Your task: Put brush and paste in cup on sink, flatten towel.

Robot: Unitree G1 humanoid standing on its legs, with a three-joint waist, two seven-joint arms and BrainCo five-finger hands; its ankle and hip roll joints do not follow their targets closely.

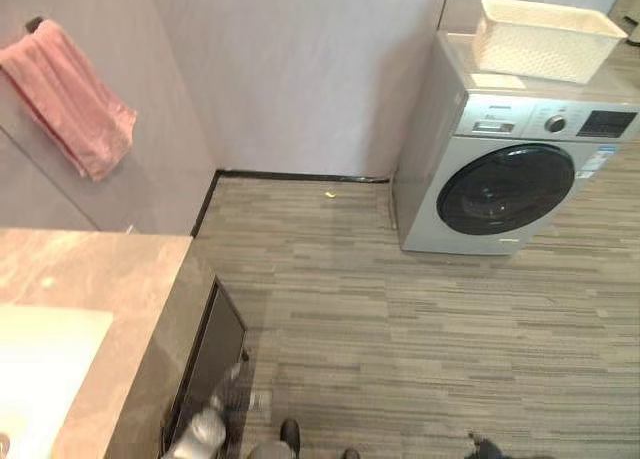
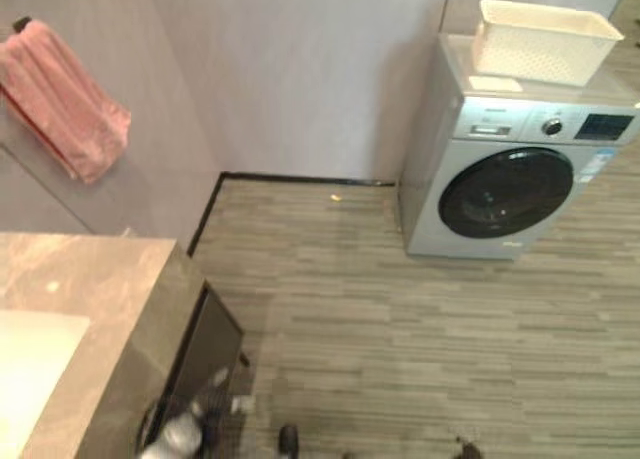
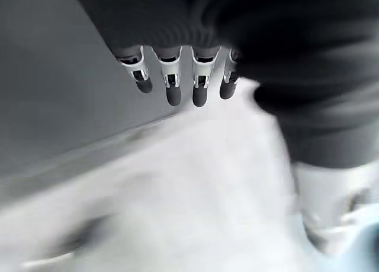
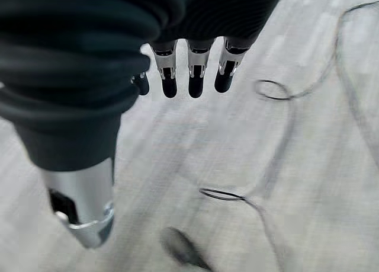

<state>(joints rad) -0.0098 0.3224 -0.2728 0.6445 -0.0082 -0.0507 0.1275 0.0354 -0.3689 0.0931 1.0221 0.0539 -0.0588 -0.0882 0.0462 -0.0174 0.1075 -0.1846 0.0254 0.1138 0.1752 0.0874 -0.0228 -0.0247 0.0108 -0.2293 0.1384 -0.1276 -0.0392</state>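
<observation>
A pink towel (image 1: 70, 99) hangs bunched and creased from a wall bar at the upper left. Below it a marbled counter (image 1: 110, 269) holds a white sink basin (image 1: 35, 369) at the lower left. My left hand (image 3: 172, 85) hangs low beside the counter's dark cabinet front, its fingers straight and holding nothing. My right hand (image 4: 192, 76) hangs over the wood floor, its fingers relaxed, the thumb (image 4: 83, 207) apart and nothing in it.
A grey washing machine (image 1: 510, 179) stands against the far wall at the right, with a white woven basket (image 1: 545, 39) on top. Striped wood floor (image 1: 400, 319) lies between it and the counter. A small yellow scrap (image 1: 330, 193) lies by the wall.
</observation>
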